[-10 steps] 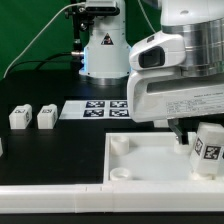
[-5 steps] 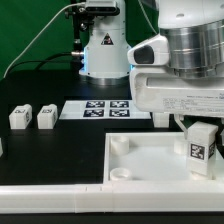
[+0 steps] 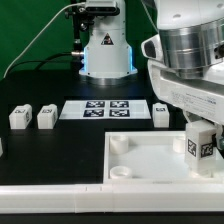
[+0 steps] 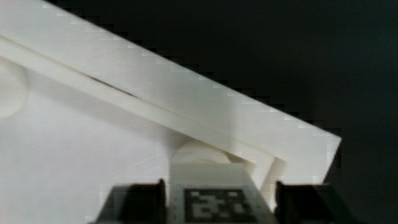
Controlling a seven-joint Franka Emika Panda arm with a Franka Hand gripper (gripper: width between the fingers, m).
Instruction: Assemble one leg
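Observation:
My gripper (image 3: 199,128) is shut on a leg (image 3: 199,150), a chunky white block with a black-and-white tag, held upright over the right side of the large flat white panel (image 3: 140,160). In the wrist view the leg (image 4: 219,195) sits between my two dark fingers (image 4: 137,203), tag facing the camera, with the panel's raised edge (image 4: 196,95) beyond it. Two more legs (image 3: 20,117) (image 3: 46,117) stand on the black table at the exterior view's left. Another leg (image 3: 161,113) stands behind the panel, next to the marker board.
The marker board (image 3: 105,108) lies flat on the table behind the panel. A white robot base (image 3: 105,50) stands at the back. The panel has a round corner socket (image 3: 120,143) at its near left corner.
My gripper with the leg has turned, so the leg's tag now faces the camera more squarely. The leg behind the panel is now uncovered.

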